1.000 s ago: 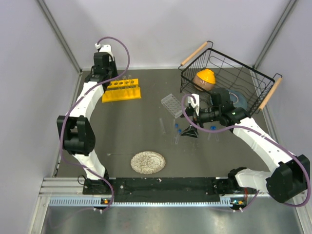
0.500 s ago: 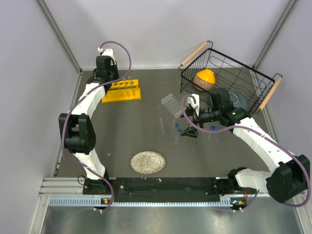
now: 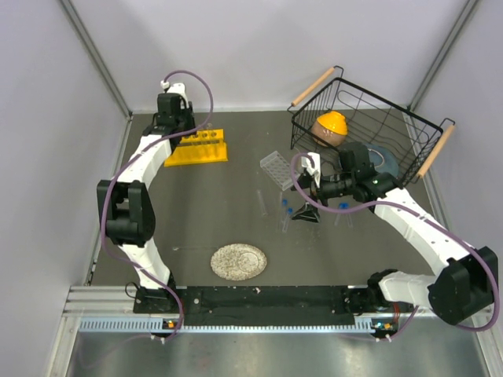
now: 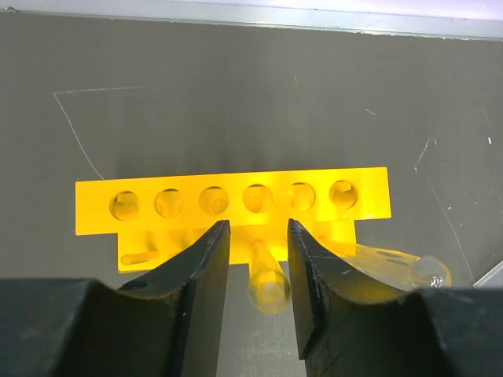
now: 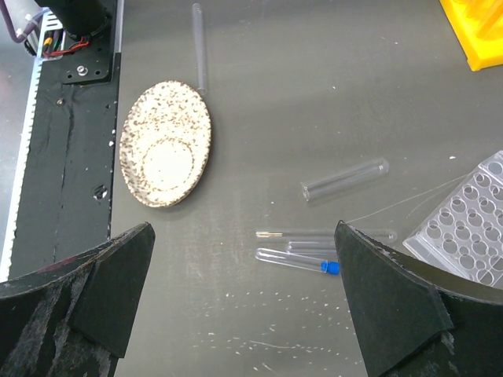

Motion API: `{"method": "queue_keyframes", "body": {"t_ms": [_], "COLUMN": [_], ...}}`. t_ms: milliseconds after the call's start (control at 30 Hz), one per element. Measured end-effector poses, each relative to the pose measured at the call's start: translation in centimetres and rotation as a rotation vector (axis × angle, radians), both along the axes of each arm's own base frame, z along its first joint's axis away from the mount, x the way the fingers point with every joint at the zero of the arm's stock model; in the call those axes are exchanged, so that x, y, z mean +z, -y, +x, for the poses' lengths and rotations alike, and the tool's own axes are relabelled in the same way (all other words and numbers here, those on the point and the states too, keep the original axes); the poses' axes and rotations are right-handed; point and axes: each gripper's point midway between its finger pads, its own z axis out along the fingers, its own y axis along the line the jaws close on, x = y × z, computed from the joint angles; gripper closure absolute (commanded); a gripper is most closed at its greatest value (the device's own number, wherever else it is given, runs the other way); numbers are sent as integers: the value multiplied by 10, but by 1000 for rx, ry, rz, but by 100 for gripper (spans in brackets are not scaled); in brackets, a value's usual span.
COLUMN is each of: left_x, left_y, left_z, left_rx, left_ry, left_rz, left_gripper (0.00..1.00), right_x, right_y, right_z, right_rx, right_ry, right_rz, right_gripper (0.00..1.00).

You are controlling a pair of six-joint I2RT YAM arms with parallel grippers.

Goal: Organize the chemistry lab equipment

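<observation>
Left pincer (image 4: 258, 237) has edged over the yellow rack (image 4: 94, 210), letting go of a test tube (image 4: 267, 279); right pincer (image 5: 242, 230) gapes wide.

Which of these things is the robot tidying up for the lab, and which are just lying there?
For the job:
yellow six-hole tube rack
clear plastic grid rack
loose glass test tubes
blue-capped vial

Just lying about:
round speckled plate
black wire basket with wooden handles
</observation>
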Motion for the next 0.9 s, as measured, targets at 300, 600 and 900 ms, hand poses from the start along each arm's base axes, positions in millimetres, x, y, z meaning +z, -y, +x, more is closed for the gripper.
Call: {"method": "queue_keyframes", "body": {"t_ms": [300, 600, 900], "left_x": [-3, 55, 116], "left_y": [-4, -18, -27], "left_z": [-6, -35, -99], "left_rx": [17, 80, 130], "left_ry": [-10, 105, 261], "left_rz": [10, 19, -32], "left_gripper": [36, 23, 16], "right_x": [-2, -4, -11], "right_y": [1, 2, 4], "right_z": [1, -1, -3], "right_rx": [1, 10, 26], "right_ry": [6, 13, 29], "right_rz": [-10, -18, -29], "right_gripper": [1, 1, 1]}}
